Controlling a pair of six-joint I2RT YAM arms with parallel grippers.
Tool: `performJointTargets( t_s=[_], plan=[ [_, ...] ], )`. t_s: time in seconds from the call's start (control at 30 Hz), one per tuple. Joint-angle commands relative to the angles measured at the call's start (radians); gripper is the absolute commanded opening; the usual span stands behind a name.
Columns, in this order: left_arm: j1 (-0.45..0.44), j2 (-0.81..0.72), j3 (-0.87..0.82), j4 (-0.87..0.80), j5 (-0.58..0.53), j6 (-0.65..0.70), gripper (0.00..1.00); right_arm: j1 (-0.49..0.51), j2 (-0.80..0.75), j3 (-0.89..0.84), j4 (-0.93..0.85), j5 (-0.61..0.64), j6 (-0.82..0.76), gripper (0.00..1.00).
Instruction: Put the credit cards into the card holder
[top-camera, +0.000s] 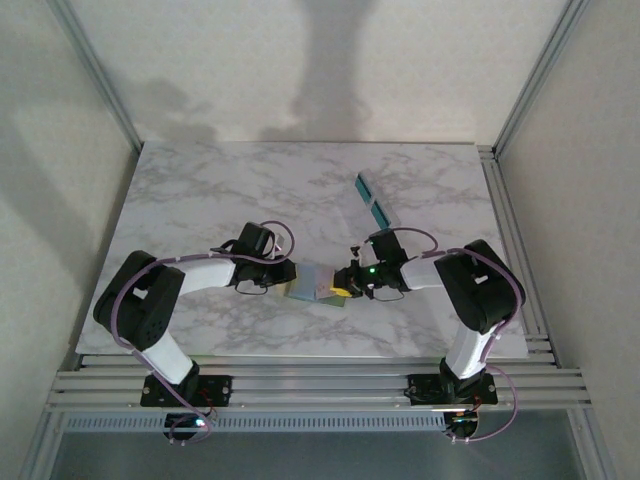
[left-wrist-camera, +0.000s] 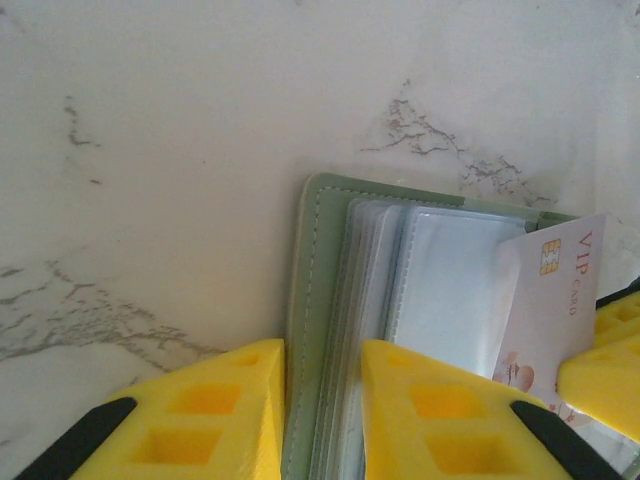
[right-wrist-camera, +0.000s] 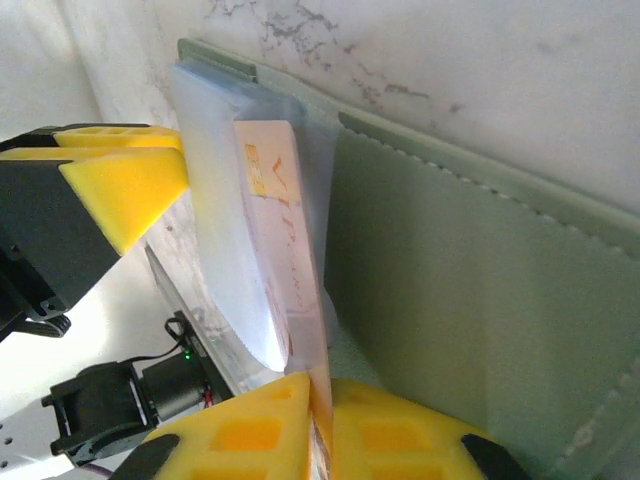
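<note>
The left claw is nearly closed and pinches the open holder by its green cover and a few of the clear sleeves, pinning it to the counter between the two arms. The right claw is clamped on one end of a pale card with a chip and "VIP" lettering, and holds it edge-on against the sleeves. In the right wrist view the card's far end appears to sit behind a translucent sleeve, so it looks part-way in, though I cannot tell how deep or whether it is truly inside the pocket. In the left wrist view much of the card still juts past the holder's edge.

So the task is in its early to middle stretch: this card is being fed in and is not yet seated. Teal cards lie on the counter, well apart from the holder, toward the far side just right of centre, and are yet to be fetched. The holder's visible sleeves look empty.
</note>
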Motion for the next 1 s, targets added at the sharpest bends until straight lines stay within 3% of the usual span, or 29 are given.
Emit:
performJointTargets(
  t_s=[0.0, 0.6, 0.97],
  plan=[
    [-0.009, -0.002, -0.033, -0.019, 0.005, -0.014, 0.24, 0.009, -0.004, -0.035, 0.057, 0.038, 0.057, 0.11],
    [-0.009, -0.028, -0.073, -0.029, 0.017, -0.007, 0.24, 0.056, 0.018, -0.040, 0.154, 0.096, 0.151, 0.15],
    [-0.009, -0.034, -0.094, -0.005, 0.032, -0.018, 0.23, 0.103, 0.016, 0.003, 0.084, 0.105, 0.097, 0.20]
  ],
)
